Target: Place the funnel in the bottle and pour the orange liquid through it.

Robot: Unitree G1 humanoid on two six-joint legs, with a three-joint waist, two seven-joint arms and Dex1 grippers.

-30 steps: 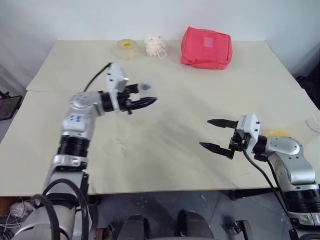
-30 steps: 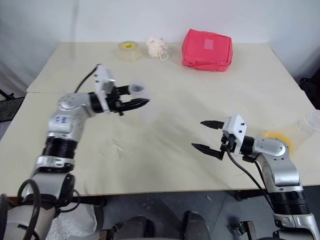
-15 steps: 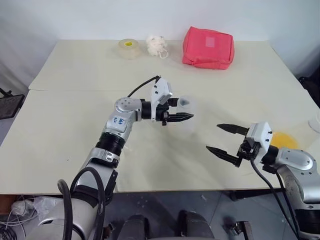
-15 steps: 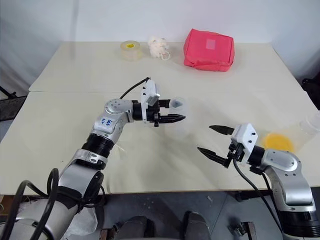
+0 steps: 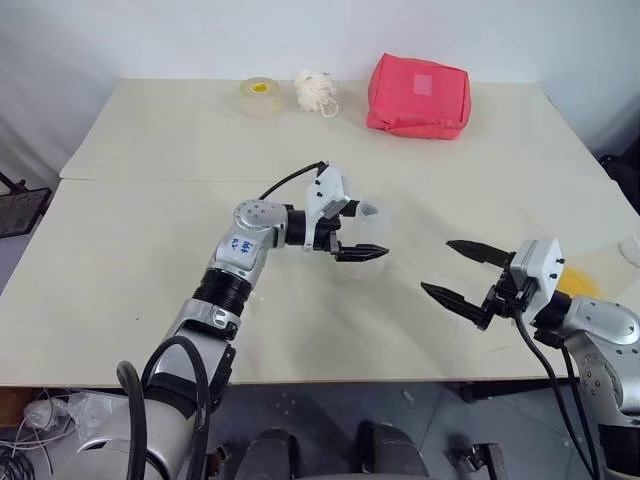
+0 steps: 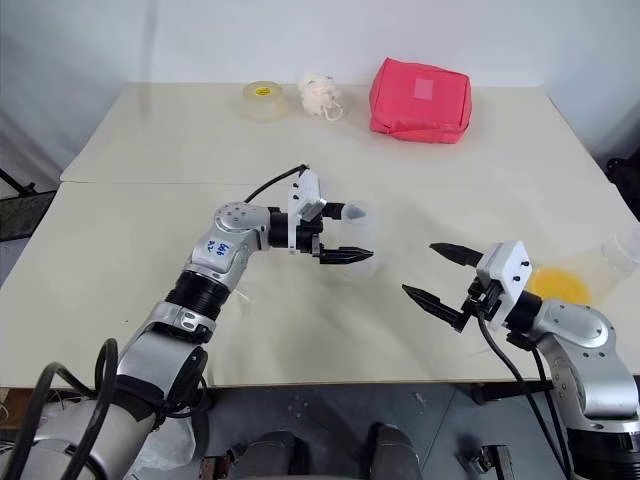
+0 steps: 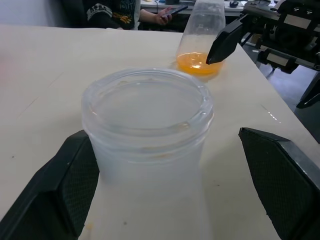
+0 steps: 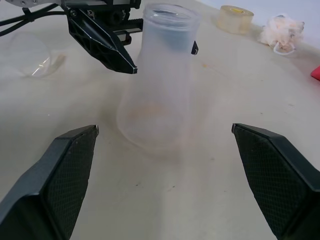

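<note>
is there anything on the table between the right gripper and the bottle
Nothing visible. The right gripper faces the bottle across bare table. The left gripper flanks the bottle's neck, on the side away from the right gripper.

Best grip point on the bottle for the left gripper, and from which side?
Probably the neck, just under the rim. The bottle stands upright and flares to a wide base, so the narrow neck looks the likeliest fit for the jaws. The left gripper is open, level, one finger on each side of the neck; come in level from the robot's left, as it stands. The right gripper is open, apart.
</note>
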